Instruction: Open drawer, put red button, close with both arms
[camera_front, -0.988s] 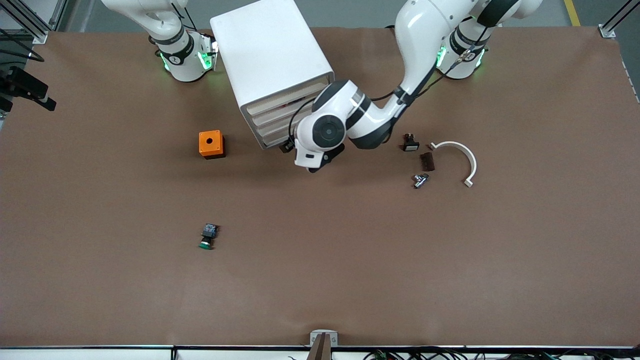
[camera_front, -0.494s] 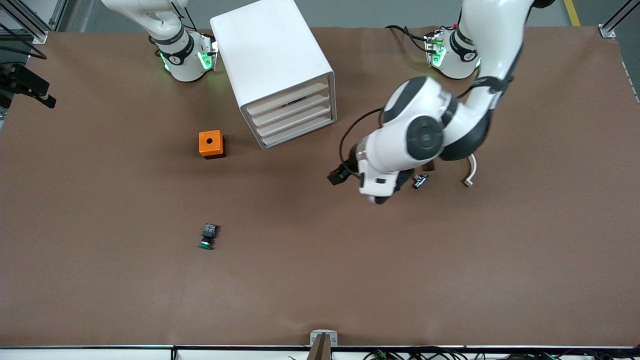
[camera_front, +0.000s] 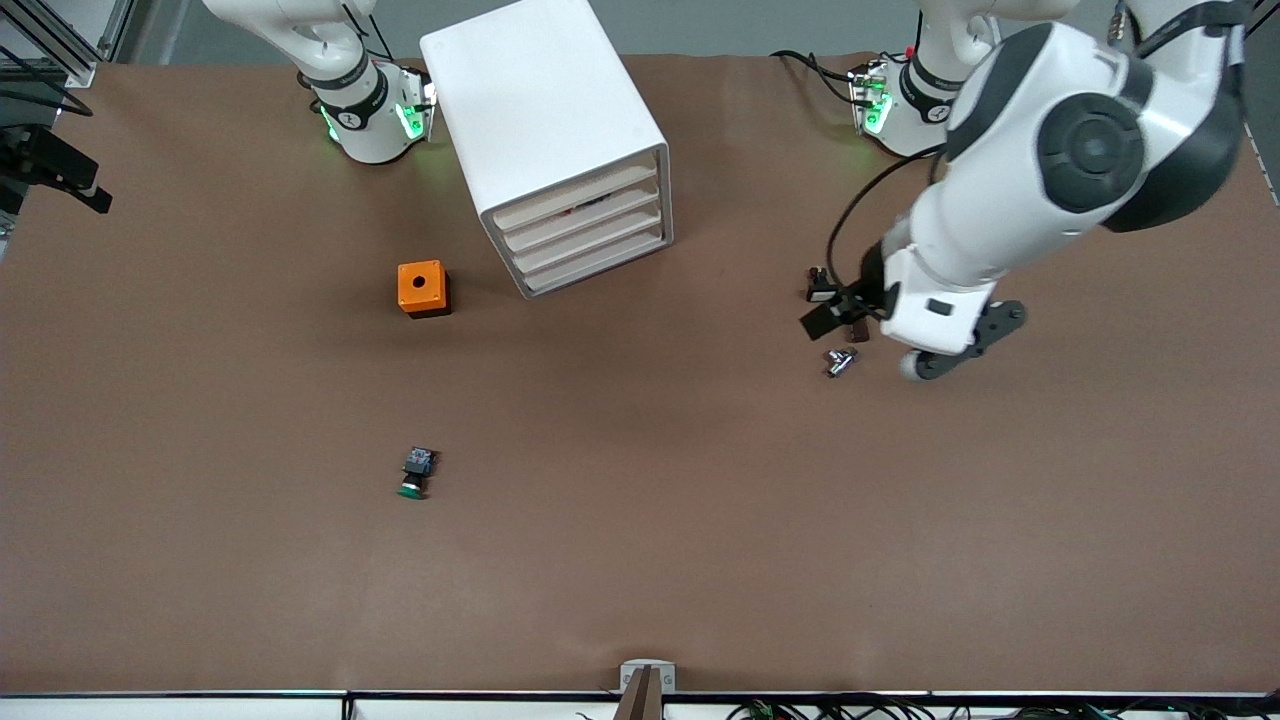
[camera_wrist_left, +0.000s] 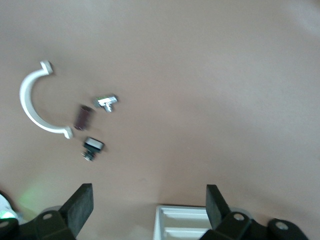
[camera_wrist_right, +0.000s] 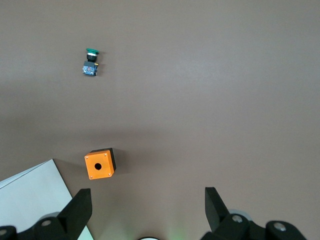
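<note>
The white cabinet (camera_front: 545, 110) stands toward the right arm's end of the table, and its uppermost drawer (camera_front: 572, 198) is pushed in flush like the three below. The red button is hidden from every view. My left gripper (camera_front: 958, 343) hangs high over the small parts at the left arm's end. It is open (camera_wrist_left: 148, 205), with only bare table and a corner of the cabinet (camera_wrist_left: 186, 225) showing between its fingers. My right gripper (camera_wrist_right: 146, 209) is at the left edge of the front view. It waits open, high over the table beside the orange box (camera_wrist_right: 99, 164).
The orange box (camera_front: 423, 288) sits beside the cabinet, and a green-capped button (camera_front: 414, 474) lies nearer the front camera. Under the left hand lie a white arc clamp (camera_wrist_left: 32, 102), a metal fitting (camera_front: 840, 360), a brown piece (camera_wrist_left: 82, 116) and a black-and-white part (camera_front: 820, 286).
The left arm swung away from the front of the cabinet's drawers toward its own end of the table and rose over the small parts. The drawers stay pushed in. The right arm is still.
</note>
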